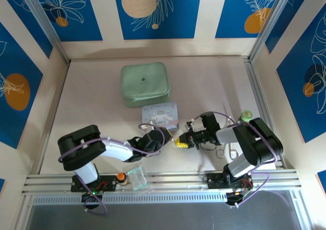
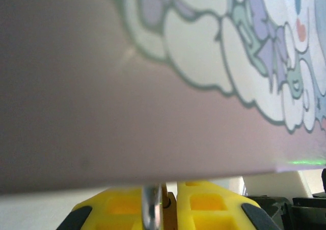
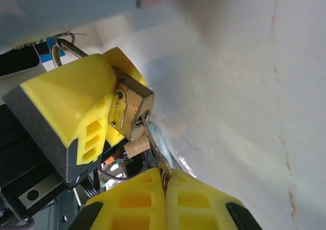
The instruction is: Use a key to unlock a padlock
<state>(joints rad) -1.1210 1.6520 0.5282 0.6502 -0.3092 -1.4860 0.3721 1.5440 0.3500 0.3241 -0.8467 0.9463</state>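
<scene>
Now | pale table (image 1: 91,103), blue-panelled walls (image 1: 158,6) | left jaws grip padlock (image 3: 132,108) | right jaws grip key (image 3: 153,141)

A robotics lab test cell, not a home or shop. The table (image 1: 97,103) is boxed in by printed panels (image 1: 153,11) of blue and cream leaf patterns, a staged backdrop held in bare aluminium posts (image 1: 43,24). Slotted aluminium rails (image 1: 168,179) run along the near edge, with two small arms (image 1: 102,148) (image 1: 254,143) bolted to them side by side, and loose purple cables (image 1: 127,147) loop along the arms. On the table lie unrelated props, such as a green pouch (image 1: 144,84) and a cartoon tin (image 1: 160,114).
</scene>
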